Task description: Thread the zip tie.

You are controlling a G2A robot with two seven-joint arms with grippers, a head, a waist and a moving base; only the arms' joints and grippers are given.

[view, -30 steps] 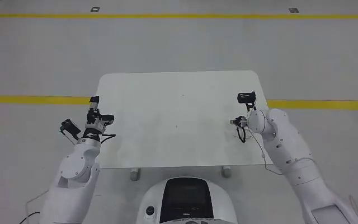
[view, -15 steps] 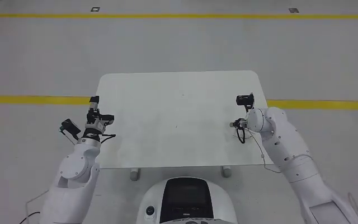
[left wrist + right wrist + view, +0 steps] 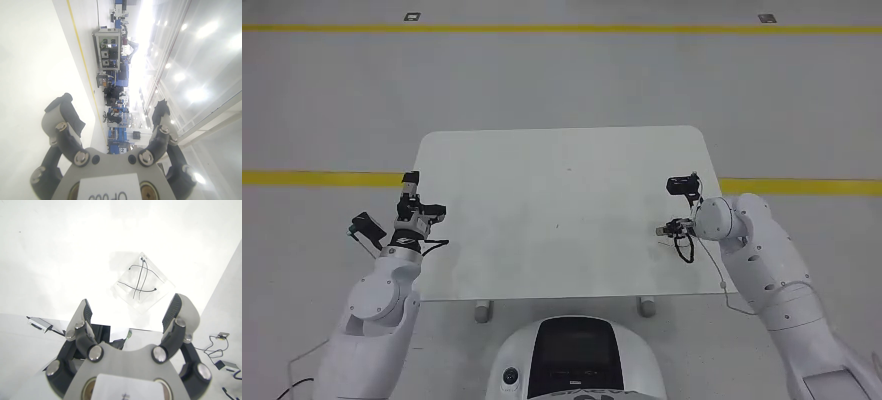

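By my reading nothing is threaded yet. The zip ties point(image 3: 137, 288) lie loose and crossed in a clear tray point(image 3: 160, 291) on the table point(image 3: 562, 200), near its right edge. My right gripper point(image 3: 130, 300) hovers near the tray, jaws spread and empty. My left gripper point(image 3: 113, 100) hangs at the table's left edge, also spread wide, holding nothing. I have yet to pick up a tie and feed its tail through its head.

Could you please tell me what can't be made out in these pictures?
- Thin black zip ties in the clear square plastic tray, right wrist view: they cross and are too thin to count surely or to tell whether any is threaded.
- Tray's edges, same view: glare blends them into the white table.
- Right claw, top view: too small, partly under its wrist, to judge its opening.
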